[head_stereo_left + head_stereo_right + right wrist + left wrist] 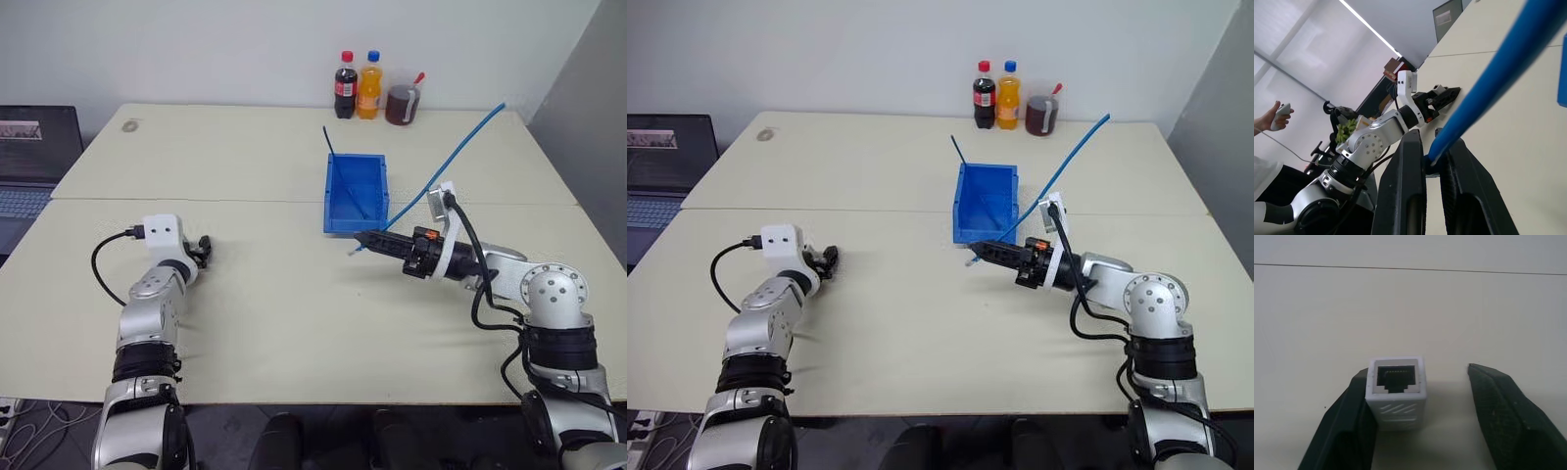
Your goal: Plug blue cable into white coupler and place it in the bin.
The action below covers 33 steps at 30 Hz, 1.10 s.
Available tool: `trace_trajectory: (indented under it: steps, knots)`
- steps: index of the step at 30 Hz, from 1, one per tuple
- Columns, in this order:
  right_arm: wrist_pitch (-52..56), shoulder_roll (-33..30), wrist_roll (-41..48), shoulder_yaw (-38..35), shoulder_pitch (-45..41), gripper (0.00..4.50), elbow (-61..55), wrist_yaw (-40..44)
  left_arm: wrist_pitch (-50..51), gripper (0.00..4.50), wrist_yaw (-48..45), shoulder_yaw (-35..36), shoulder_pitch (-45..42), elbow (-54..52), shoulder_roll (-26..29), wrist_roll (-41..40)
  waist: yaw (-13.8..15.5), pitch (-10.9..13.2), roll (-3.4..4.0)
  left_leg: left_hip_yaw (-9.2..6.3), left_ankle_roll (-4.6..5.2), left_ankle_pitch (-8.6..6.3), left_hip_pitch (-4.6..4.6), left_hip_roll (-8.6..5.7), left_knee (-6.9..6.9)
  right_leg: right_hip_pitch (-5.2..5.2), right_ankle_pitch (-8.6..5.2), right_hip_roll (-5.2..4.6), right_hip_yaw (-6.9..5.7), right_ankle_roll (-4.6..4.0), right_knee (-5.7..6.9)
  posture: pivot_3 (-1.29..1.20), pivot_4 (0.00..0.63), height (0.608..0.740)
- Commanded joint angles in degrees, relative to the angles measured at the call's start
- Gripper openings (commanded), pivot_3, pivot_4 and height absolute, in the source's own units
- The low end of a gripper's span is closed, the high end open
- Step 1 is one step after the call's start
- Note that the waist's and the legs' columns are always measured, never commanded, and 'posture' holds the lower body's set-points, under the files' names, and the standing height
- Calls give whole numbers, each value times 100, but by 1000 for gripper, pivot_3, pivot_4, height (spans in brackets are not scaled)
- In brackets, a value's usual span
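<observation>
Small white boxy plastic coupler (1396,392) sits between left gripper (201,251) fingers at frame left: touching one, apparently clear of the other, socket facing the left wrist camera. Right gripper (364,239), centre-right, pinches thin light-blue cable (460,150) beside bright-blue plastic bin (338,216).

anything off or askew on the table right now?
Little. The blue cable juts stiffly up from the right gripper past the table's far edge. The white coupler rests against one finger of the left gripper, a gap to the other. A dark strand pokes from the bin.
</observation>
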Motion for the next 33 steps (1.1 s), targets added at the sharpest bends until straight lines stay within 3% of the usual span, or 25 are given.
trace_trajectory:
  steps: [1, 6, 11, 17, 20, 26, 33]
  knots:
    - [-9, 62, 160, -149, -25, 100, -244, -22, 372, 1784, 191, 83, 249, -56, -3, 62, -43, -1, 1, 0, 0, 0, 1, 1, 0, 0, 0, 0, 1, 0, 1, 0, 150, 740]
    - [-22, 98, 120, -167, -34, 100, -207, -16, 595, 804, 256, 108, 277, -262, -16, 38, -81, -2, 3, 3, 0, 0, 9, 6, -2, 0, 2, 9, 6, -3, 6, 0, 150, 740]
    - [-58, 76, 38, -159, -87, 100, -200, 15, 523, 814, -419, -384, 150, -515, 113, 103, -70, -2, 3, 7, 0, 0, 9, 5, -2, 0, 2, 10, 9, -3, 5, 0, 150, 740]
    - [-431, -288, -763, 362, -408, 100, -324, 660, -542, 814, -4532, -2619, 500, -2159, 1136, -43, 1, -1, 3, 4, -3, 1, -5, -6, -1, -1, 3, 1, 1, -3, -5, 0, 150, 740]
    - [-909, -392, -1464, 959, -571, 100, -408, 1139, -1031, 814, -5834, -3185, 448, -2364, 1301, -200, -15, -1, 3, 9, -5, 2, -17, -6, -3, -9, 7, -7, 5, 1, -16, 0, 150, 740]
    - [-1960, -328, -2799, 1982, -538, 100, -316, 1759, -2389, 814, -6841, -3762, -225, -738, 736, 212, -47, -1, 3, -1, 1, 2, -9, 4, -2, -12, 4, 19, -3, -3, -2, 0, 150, 740]
    - [-2903, -470, -3958, 2778, 34, 100, -571, 2234, -3270, 814, -7374, -3723, -1075, 1122, 195, 428, -26, -2, 3, -4, 7, 6, -18, 4, 16, -8, 3, 25, -4, 4, -9, 0, 150, 740]
